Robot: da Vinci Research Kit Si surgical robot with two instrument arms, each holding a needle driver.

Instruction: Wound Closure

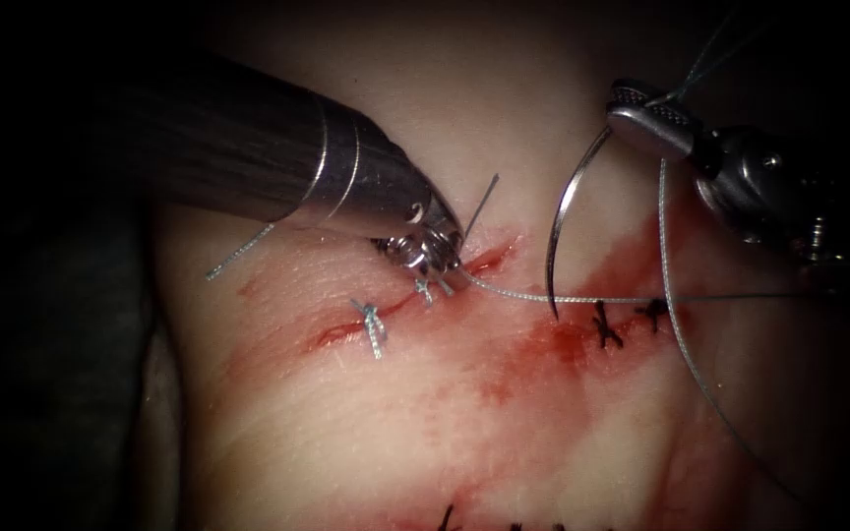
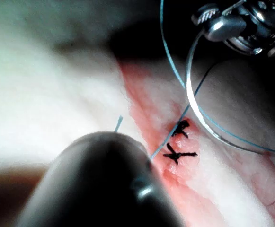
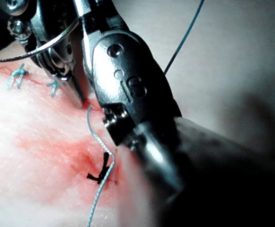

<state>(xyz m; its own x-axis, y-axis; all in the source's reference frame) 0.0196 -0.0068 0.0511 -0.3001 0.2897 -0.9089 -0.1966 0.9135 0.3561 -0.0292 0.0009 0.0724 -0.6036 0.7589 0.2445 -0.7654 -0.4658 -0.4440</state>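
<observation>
Steel needle (image 1: 565, 211) hangs from right tool (image 1: 646, 108) jaws; left tool (image 1: 432, 258) clenches thread (image 1: 582, 298)

The endoscope looks down from above and in front at the cut (image 1: 415, 295) in the tissue (image 1: 346, 423). Each wrist camera looks along its own shaft from very close. All three share the black marks (image 1: 607, 326) (image 2: 177, 144) (image 3: 102, 171) beside the thread (image 1: 563, 298) (image 2: 175, 125) (image 3: 99, 142).

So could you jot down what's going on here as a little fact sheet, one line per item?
Right claw: shut on the curved needle near its thread end
Needle: above the tissue, not in it, tip pointing down right of the open cut
Left claw: down at the cut; grip unclear
Thread: runs from the cut rightward
Knotted stitches: left along the cut
Red fluid: on the tissue
</observation>
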